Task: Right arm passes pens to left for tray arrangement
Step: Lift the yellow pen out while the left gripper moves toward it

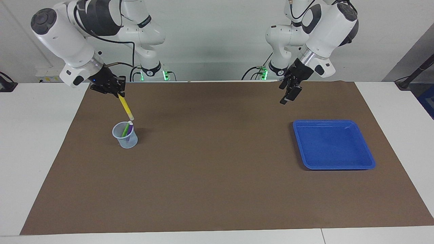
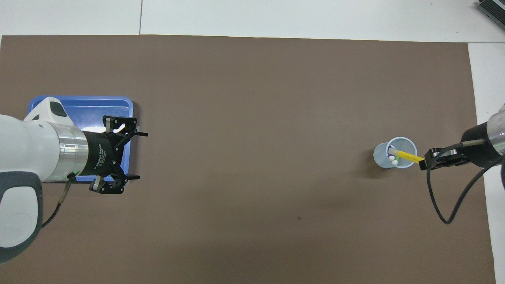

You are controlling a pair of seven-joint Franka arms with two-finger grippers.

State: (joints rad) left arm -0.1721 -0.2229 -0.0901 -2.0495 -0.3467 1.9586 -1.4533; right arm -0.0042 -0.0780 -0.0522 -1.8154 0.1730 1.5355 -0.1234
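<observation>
My right gripper point(image 1: 118, 94) is shut on the top end of the yellow pen point(image 1: 126, 107). The pen hangs slanted, its pale tip just above the rim of the translucent cup point(image 1: 125, 137). The green pen point(image 1: 125, 129) and the purple pen point(image 1: 130, 130) stand in that cup. In the overhead view the right gripper point(image 2: 428, 162) holds the yellow pen point(image 2: 407, 157) over the cup point(image 2: 384, 157). My left gripper point(image 1: 289, 94) hangs open and holds nothing, in the air over the mat by the blue tray point(image 1: 334, 145). Seen from overhead, the left gripper point(image 2: 141, 156) covers part of the tray point(image 2: 90, 108).
A brown mat point(image 1: 217, 176) covers most of the white table point(image 1: 34, 142). The cup stands toward the right arm's end and the tray toward the left arm's end. Bare mat lies between them.
</observation>
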